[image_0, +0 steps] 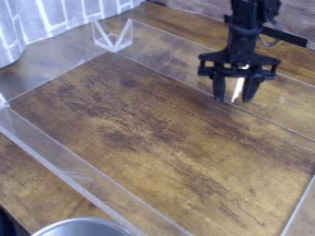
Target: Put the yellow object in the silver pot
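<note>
Black gripper [239,89] fingers spread over clear plastic with a pale glare of light on it. Round silver pot [76,227] well apart.

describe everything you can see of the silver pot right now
Only a sliver of the silver pot shows, cut off by the bottom edge of the picture at lower left. What is visible is a curved, plain rim of shiny grey metal with a bit of pale inner wall below it. It sits upright on the wooden table, just outside the clear plastic edging. No handles or contents can be seen, and nothing visible touches it besides the table.
</note>
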You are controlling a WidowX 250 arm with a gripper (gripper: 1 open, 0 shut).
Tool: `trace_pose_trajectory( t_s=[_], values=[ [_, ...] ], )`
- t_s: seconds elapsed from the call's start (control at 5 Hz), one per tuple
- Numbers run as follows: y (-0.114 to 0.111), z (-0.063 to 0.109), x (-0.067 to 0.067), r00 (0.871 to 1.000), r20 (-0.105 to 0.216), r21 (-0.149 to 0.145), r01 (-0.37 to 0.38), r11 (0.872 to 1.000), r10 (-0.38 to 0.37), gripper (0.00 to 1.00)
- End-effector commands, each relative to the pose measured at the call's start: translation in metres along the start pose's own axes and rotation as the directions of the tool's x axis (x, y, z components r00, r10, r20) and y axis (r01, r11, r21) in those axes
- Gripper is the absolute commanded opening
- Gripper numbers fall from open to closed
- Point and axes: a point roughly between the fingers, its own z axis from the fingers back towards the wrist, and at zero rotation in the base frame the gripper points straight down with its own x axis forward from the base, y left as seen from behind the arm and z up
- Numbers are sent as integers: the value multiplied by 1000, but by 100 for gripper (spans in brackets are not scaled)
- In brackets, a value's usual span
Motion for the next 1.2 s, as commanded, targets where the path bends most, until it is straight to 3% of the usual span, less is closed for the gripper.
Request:
trace_pose_trajectory(
  t_s=[0.0, 0.4, 0.8, 1.0],
  values=[
    [6, 47, 24, 995, 70, -50, -73, 996, 77, 100],
    [22, 85, 36, 977, 84, -68, -191, 979, 197, 100],
    [24, 96, 26, 961, 83, -67, -258, 964, 263, 100],
    [21, 97, 24, 975, 74, -73, -203, 977, 208, 100]
  ],
)
